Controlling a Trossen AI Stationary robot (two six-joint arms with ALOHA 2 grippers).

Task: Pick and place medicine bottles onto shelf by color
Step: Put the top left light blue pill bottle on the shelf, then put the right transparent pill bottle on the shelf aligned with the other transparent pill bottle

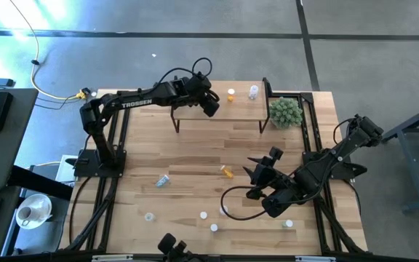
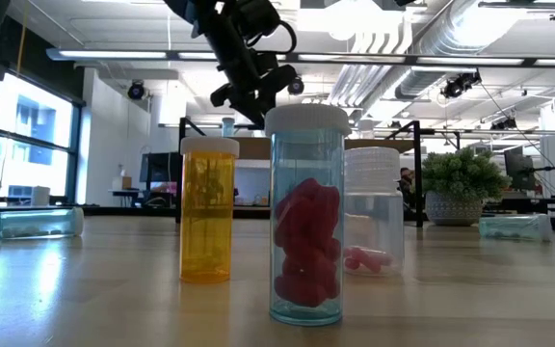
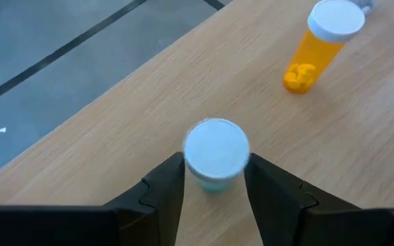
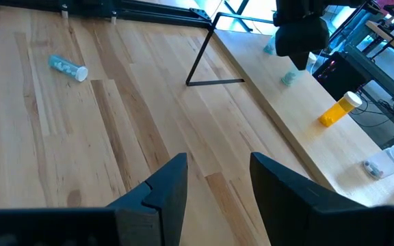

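A: Where was the left arm?
B: Stretched across to the shelf [image 1: 220, 109], "TROSSEN" legible on its forearm. Left gripper [image 3: 214, 179] hung over the shelf's left end, pointing down at a light-blue bottle [image 3: 215, 154].
A: Gripping it?
B: Fingers [image 3: 164, 188] flanked the bottle, slightly parted, thin gaps on both sides. Looked like not clamped. Bottle stood upright on the shelf, white cap up, long axis vertical.
A: Other bottles on the shelf?
B: Orange bottle [image 1: 230, 94] upright near the middle, a clear bottle [image 1: 253, 92] to its right, next to the green plant ball [image 1: 285, 111].
A: Right arm?
B: Parked well above the desk [image 1: 195, 156] on the right side, right gripper [image 4: 217, 179] open, nothing between the fingers, aimed towards the shelf.
A: Rest of the bottles?
B: Scattered on the desk. One blue bottle [image 1: 163, 180] lay on its side at centre-left, an orange one [image 1: 227, 172] lay on its side mid-desk. Several stood upright near the front edge, caps up. No readable labels on any bottle.
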